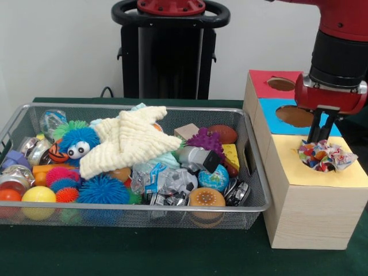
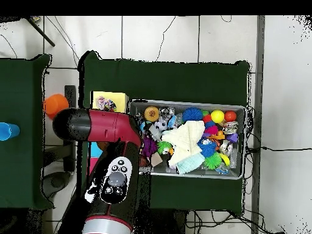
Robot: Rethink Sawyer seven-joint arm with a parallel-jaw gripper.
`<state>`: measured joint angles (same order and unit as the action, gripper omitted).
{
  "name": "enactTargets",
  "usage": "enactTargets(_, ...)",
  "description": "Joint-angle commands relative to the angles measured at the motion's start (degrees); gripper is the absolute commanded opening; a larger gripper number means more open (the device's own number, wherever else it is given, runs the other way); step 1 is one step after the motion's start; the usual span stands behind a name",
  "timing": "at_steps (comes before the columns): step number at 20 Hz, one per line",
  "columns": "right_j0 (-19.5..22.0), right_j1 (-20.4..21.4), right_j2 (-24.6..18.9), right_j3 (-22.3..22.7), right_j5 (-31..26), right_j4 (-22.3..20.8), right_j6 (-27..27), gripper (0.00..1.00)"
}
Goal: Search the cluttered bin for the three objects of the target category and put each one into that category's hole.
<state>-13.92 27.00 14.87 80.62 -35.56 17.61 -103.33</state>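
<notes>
Confetti-patterned crinkled wad (image 1: 321,156) sits in the round hole (image 1: 313,163) of the yellow-topped box (image 1: 322,201), bulging above the rim and partly spilling onto the yellow top. The tool (image 1: 322,135) stands directly above that hole, its two dark fingers (image 1: 314,126) pointing down with a narrow gap between them, tips touching or just over the wad; whether they pinch it cannot be told. Behind the yellow top lie a blue top (image 1: 287,115) and a red top (image 1: 273,83). Beside the box, touching or just beside it, the wire basket (image 1: 144,213) rests on the green tabletop (image 1: 172,253), holding a cream knitted cloth (image 1: 129,141), spiky balls (image 1: 103,190) and a yellow ball (image 1: 38,194). In the overhead view the red arm (image 2: 106,152) covers the tool.
</notes>
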Motion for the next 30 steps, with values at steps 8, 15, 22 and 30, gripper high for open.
enactTargets(8,-1.64,-10.98,-0.92,-6.19,12.02,1.54,-15.93,0.0)
enactTargets(15,-2.7,-13.48,0.69,-7.37,14.15,2.43,-16.9,0.0)
enactTargets(22,-2.84,-14.59,0.84,-7.37,15.7,2.88,-16.75,0.0)
enactTargets(30,-2.93,-15.25,1.72,-7.18,16.79,2.42,-16.5,0.0)
